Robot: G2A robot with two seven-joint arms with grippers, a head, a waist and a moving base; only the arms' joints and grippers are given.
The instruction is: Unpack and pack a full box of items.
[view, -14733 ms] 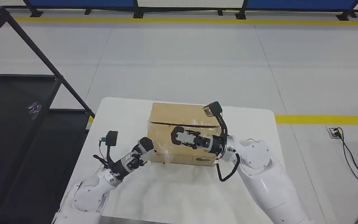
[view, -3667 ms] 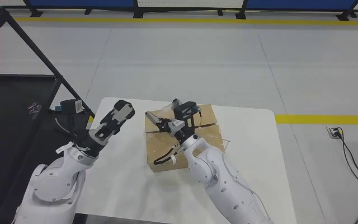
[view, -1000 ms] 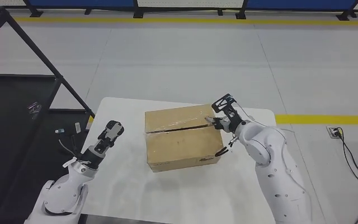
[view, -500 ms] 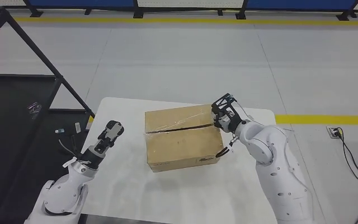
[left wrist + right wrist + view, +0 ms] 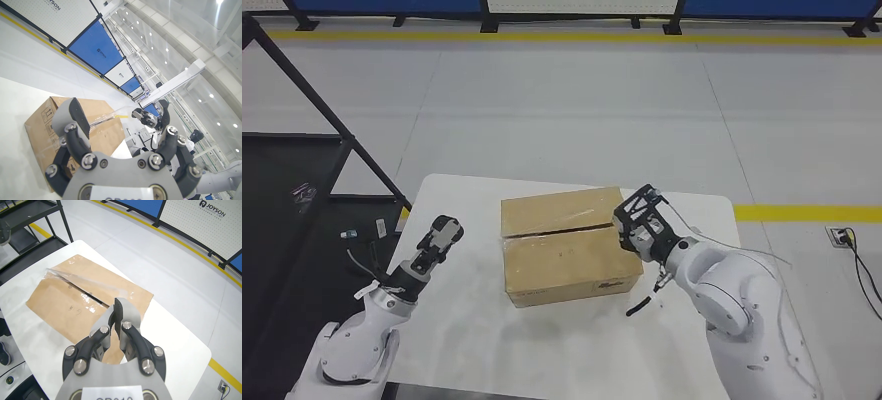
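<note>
Shows cardboard box [image 5: 564,250] mid-way across white table [image 5: 462,200], flaps down. Shows handling symbols [image 5: 49,115] printed on its side, wording too small to read. Shows right gripper [image 5: 115,303] pinching clear tape strip [image 5: 75,276] at box's right edge, and left gripper [image 5: 447,227] spread wide, apart from box on its left.

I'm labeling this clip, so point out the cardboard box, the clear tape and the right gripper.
cardboard box [image 5: 562,212], top view, on a top flap.
clear tape [image 5: 81,279], right wrist view, middle of the lifted strip.
right gripper [image 5: 115,302], right wrist view, midway between its shut fingertips.
</note>
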